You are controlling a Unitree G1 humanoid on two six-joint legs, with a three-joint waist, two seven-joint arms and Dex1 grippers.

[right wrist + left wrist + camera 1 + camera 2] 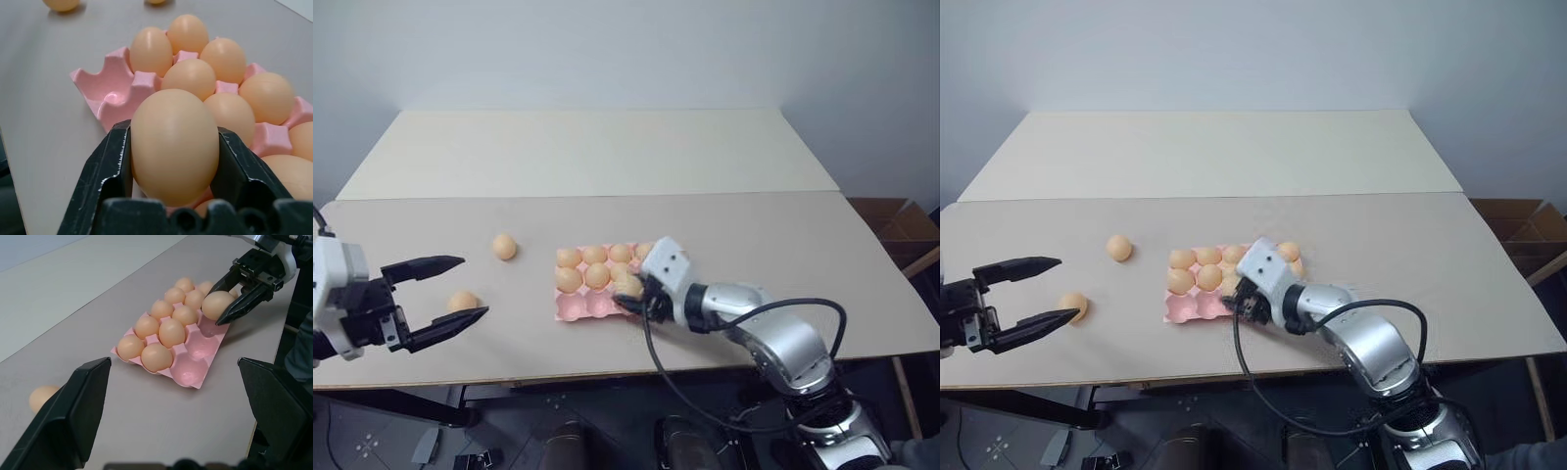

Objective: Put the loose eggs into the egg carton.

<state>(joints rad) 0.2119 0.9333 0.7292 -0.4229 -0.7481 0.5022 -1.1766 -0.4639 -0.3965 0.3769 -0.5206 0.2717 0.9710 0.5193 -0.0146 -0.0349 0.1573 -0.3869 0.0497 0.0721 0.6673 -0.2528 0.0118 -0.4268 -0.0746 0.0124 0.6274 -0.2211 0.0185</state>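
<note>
The pale pink egg carton [576, 309] lies on the table's front middle, with several tan eggs in its far and middle rows and bare cups [195, 350] in its near row. My right gripper [628, 294] is shut on one egg [174, 144] and holds it just over the carton's near row, near its middle. Two loose eggs lie to the carton's left: one [504, 246] farther back, one [463, 301] near the front. My left gripper [473, 287] hangs open beside that nearer egg, its fingers spread wide and apart from it.
The table is two beige boards with a seam [607, 196] running across the middle. Its front edge [558, 377] runs close below the carton. A brown cardboard box [901, 225] stands on the floor past the right edge. A black cable [783, 308] loops along my right forearm.
</note>
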